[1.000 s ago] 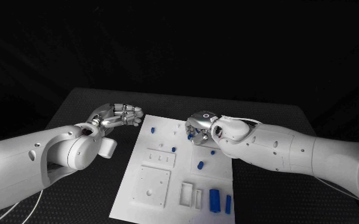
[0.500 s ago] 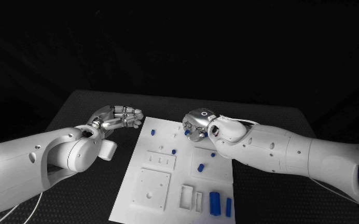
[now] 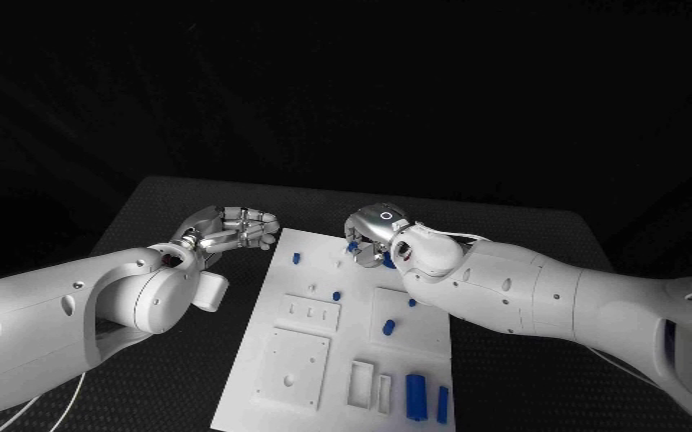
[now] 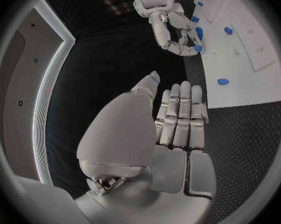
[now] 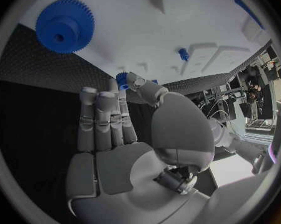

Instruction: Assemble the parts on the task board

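While scanning from the left, find left hand (image 3: 231, 227) over the black table (image 3: 159, 202), just beside the white board's (image 3: 296, 362) far left corner and not touching it. Fingers loosely bent and close together, holding nothing. Moving right onto the board: spot a small blue peg (image 3: 296, 254) near the far left edge, another blue peg (image 3: 336, 294) toward the middle, and a third blue piece (image 3: 387, 327) right of that. Near the close edge, note two blue bars (image 3: 415, 395) lying side by side by the right corner. Over the board's far edge, find right hand (image 3: 378, 235), palm turned down toward the board. Looks to be pinching a small blue gear (image 5: 121, 79) between thumb tip and a fingertip, other fingers straight and together. From the right wrist, also see a bigger blue gear (image 5: 65, 25) lying flat on the board, right by the hand.
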`<state>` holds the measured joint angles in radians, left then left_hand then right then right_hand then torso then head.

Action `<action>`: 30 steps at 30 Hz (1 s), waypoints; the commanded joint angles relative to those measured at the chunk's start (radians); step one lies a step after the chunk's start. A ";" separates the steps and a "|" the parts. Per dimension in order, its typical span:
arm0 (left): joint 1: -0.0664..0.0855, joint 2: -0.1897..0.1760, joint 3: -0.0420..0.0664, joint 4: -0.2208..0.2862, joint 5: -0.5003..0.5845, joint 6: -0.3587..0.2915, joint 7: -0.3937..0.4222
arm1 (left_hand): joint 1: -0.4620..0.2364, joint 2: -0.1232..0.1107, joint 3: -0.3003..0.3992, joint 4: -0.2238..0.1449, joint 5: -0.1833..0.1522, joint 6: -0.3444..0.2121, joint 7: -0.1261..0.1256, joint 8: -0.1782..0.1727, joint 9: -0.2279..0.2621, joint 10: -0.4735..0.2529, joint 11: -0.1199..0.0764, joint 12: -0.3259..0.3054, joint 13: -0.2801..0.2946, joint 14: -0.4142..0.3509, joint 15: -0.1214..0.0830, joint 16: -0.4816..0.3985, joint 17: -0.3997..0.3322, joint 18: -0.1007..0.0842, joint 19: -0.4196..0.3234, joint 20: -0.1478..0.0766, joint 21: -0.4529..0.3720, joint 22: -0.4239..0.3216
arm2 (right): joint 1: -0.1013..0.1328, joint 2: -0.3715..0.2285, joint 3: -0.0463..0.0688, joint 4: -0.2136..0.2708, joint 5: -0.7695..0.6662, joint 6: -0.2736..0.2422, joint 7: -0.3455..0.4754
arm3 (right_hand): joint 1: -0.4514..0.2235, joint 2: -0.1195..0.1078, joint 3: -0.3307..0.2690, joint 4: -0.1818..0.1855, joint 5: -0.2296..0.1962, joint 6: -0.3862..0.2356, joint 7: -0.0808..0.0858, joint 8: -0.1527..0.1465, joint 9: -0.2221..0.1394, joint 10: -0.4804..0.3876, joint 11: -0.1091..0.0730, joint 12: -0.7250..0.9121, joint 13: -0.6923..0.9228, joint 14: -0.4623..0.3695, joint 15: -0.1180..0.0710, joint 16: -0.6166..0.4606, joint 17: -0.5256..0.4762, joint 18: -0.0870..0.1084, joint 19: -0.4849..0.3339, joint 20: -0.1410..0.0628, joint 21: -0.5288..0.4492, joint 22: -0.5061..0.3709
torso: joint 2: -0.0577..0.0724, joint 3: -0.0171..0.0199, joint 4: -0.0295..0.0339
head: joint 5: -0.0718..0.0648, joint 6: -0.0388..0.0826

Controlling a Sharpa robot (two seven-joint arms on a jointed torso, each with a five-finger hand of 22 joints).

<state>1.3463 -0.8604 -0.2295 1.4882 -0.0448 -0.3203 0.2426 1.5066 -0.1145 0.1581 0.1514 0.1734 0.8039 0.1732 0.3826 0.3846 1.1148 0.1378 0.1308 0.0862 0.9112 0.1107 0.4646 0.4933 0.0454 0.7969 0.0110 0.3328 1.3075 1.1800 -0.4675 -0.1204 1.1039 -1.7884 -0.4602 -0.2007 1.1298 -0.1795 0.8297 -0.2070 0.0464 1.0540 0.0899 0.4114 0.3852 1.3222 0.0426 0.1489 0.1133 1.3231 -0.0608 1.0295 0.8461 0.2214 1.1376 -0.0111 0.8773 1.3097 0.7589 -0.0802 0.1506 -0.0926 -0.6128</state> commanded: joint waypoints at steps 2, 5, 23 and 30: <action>0.001 0.005 0.001 -0.001 0.003 0.017 0.007 | 0.006 -0.002 -0.002 0.006 -0.007 0.007 0.001 -0.004 -0.002 -0.002 -0.001 -0.006 -0.002 -0.005 -0.001 -0.005 0.002 0.019 -0.007 -0.001 -0.004 0.017 | -0.001 0.004 0.000 -0.006 -0.024 -0.020 -0.011 | 0.001 -0.009 0.006 0.002 0.002 0.008 0.002 0.022 0.040 0.009 0.000 0.000 0.001 -0.001 -0.009 0.005 -0.001 0.040 0.004 -0.006 0.004 0.014 | 0.000 0.0003 0.0016 | 0.001 -0.001; 0.001 0.004 0.001 0.000 0.003 0.017 0.006 | 0.006 -0.002 -0.002 0.006 -0.007 0.007 0.001 -0.004 -0.002 -0.002 -0.001 -0.006 -0.002 -0.005 -0.001 -0.005 0.002 0.019 -0.007 -0.001 -0.004 0.017 | 0.000 0.005 0.000 -0.004 -0.024 -0.018 -0.011 | 0.001 -0.010 0.007 0.002 0.002 0.008 0.002 0.022 0.040 0.009 0.000 0.000 0.001 -0.001 -0.009 0.006 -0.002 0.040 0.004 -0.006 0.004 0.014 | 0.002 -0.0005 0.0033 | -0.001 0.001; 0.001 0.004 0.001 0.003 0.003 0.014 0.005 | 0.008 -0.002 -0.003 0.007 -0.007 0.008 0.001 -0.005 -0.002 -0.001 -0.001 -0.007 -0.002 -0.005 -0.001 -0.007 0.003 0.019 -0.007 -0.001 -0.004 0.017 | 0.000 0.029 0.000 -0.027 -0.023 -0.003 -0.012 | 0.001 -0.012 0.010 0.004 0.002 0.007 0.002 0.022 0.041 0.009 0.000 -0.001 0.002 -0.001 -0.009 0.007 -0.003 0.040 0.004 -0.006 0.005 0.013 | 0.011 -0.0025 0.0050 | 0.005 -0.006; 0.002 0.005 0.002 0.004 0.002 0.015 0.005 | 0.009 -0.003 -0.004 0.007 -0.007 0.008 0.002 -0.005 -0.003 -0.001 -0.001 -0.007 -0.002 -0.004 -0.001 -0.007 0.003 0.019 -0.008 -0.001 -0.004 0.017 | 0.000 0.039 0.000 -0.043 -0.023 0.003 -0.010 | 0.001 -0.012 0.010 0.005 0.002 0.007 0.002 0.021 0.042 0.009 0.000 -0.001 0.002 -0.001 -0.009 0.007 -0.003 0.040 0.004 -0.007 0.005 0.013 | 0.014 -0.0038 0.0064 | 0.005 -0.006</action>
<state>1.3467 -0.8576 -0.2287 1.4892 -0.0446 -0.3192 0.2422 1.5066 -0.1145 0.1554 0.1540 0.1713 0.8039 0.1732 0.3826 0.3829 1.1148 0.1378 0.1273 0.0855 0.9112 0.1107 0.4607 0.4948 0.0454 0.7969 0.0110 0.3328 1.3077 1.1800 -0.4310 -0.1204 1.0658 -1.7978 -0.4685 -0.2091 1.1216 -0.1900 0.8339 -0.2026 0.0462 1.0541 0.0938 0.4134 0.3852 1.3240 0.0448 0.1458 0.1165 1.3233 -0.0610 1.0299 0.8443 0.2189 1.1415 -0.0145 0.8770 1.3092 0.7715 -0.0834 0.1566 -0.0873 -0.6185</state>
